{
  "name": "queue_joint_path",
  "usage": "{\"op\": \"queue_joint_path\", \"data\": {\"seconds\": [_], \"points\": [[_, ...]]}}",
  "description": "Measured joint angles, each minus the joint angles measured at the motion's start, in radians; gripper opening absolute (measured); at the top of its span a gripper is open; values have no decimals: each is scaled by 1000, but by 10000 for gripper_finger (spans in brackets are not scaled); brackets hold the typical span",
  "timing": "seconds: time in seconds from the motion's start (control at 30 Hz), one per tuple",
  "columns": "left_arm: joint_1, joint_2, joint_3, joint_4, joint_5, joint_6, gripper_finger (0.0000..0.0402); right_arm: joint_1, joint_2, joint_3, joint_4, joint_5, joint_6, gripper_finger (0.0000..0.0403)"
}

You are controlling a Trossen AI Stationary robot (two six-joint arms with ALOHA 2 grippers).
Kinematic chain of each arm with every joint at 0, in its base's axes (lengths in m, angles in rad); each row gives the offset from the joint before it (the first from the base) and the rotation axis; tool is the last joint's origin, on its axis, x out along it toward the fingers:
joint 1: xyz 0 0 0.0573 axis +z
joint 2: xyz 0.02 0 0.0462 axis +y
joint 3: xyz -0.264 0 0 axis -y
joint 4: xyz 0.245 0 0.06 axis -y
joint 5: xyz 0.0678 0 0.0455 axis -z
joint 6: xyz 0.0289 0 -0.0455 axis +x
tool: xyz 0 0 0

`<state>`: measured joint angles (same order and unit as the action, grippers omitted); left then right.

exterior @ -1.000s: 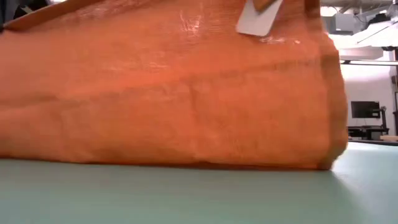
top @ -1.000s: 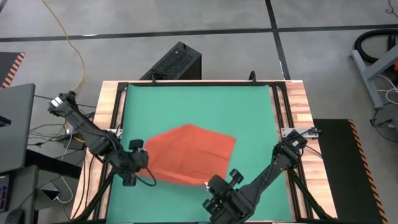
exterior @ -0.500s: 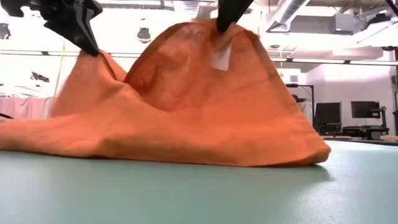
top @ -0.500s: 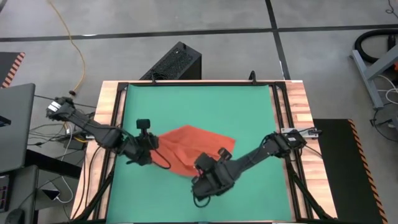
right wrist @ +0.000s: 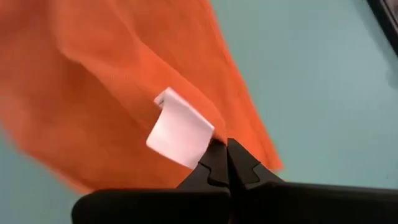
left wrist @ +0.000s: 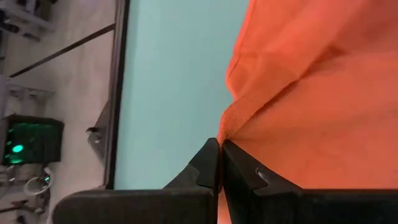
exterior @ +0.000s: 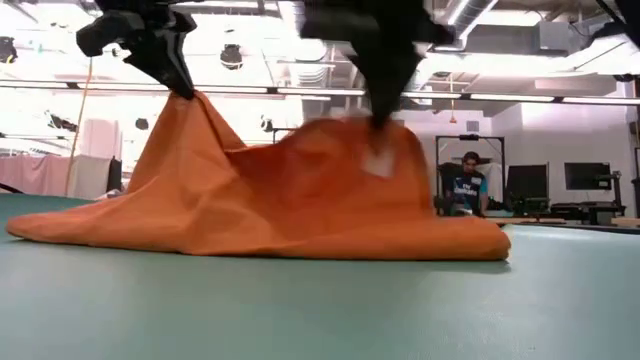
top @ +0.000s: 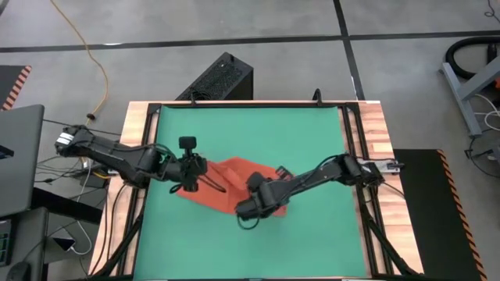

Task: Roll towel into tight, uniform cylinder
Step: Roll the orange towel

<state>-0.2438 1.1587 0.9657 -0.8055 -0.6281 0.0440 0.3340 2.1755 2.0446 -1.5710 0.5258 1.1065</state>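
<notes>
The orange-red towel (top: 226,178) lies bunched in the middle of the green mat (top: 250,129). Two of its parts are raised into peaks, and its lower edge (exterior: 250,245) rests on the mat. My left gripper (top: 205,172) is shut on the left peak (exterior: 190,100). My right gripper (top: 248,204) is shut on the right peak (exterior: 380,130), right beside the small white tag (right wrist: 180,130). Both grippers hang over the towel, slanting down. My left gripper pinches a gathered point of the towel's edge (left wrist: 225,127) between its two fingers, coming from above on a slant from the table's left. That point is lifted clear and the cloth slopes down from it, fairly taut, to the mat. My right gripper pinches the towel's edge (right wrist: 219,134) just beside the white tag, coming steeply from above from the table's right. The held edge is raised and the tag hangs below the fingers. The cloth falls away to the mat.
Bare green mat surrounds the towel on all sides, bounded by the black frame and the wooden table rim (top: 375,133). A black box (top: 219,78) stands on the floor beyond the far edge. A laptop (top: 19,156) sits off the left side. A person (exterior: 465,185) sits in the room behind.
Both grippers, staying shut, have carried the towel's near edge toward the far edge and toward each other, the right one sinking a little. The towel's near part has been pulled up and over the rest. It now covers less of the mat and stands as two peaks.
</notes>
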Motion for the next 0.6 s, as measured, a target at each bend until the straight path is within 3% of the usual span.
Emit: {"op": "queue_joint_path", "data": {"seconds": [0.27, 0.43, 0.6], "points": [[78, 0, -1, 104, 150, 89, 0, 69, -164, -301, -1, -36, 274, 0], [132, 1, -12, 130, 172, 83, 0, 126, -233, -369, 3, -32, 374, 0], [184, 2, -130, 299, 260, 134, 0, 137, -242, -381, 1, -32, 381, 18]]}}
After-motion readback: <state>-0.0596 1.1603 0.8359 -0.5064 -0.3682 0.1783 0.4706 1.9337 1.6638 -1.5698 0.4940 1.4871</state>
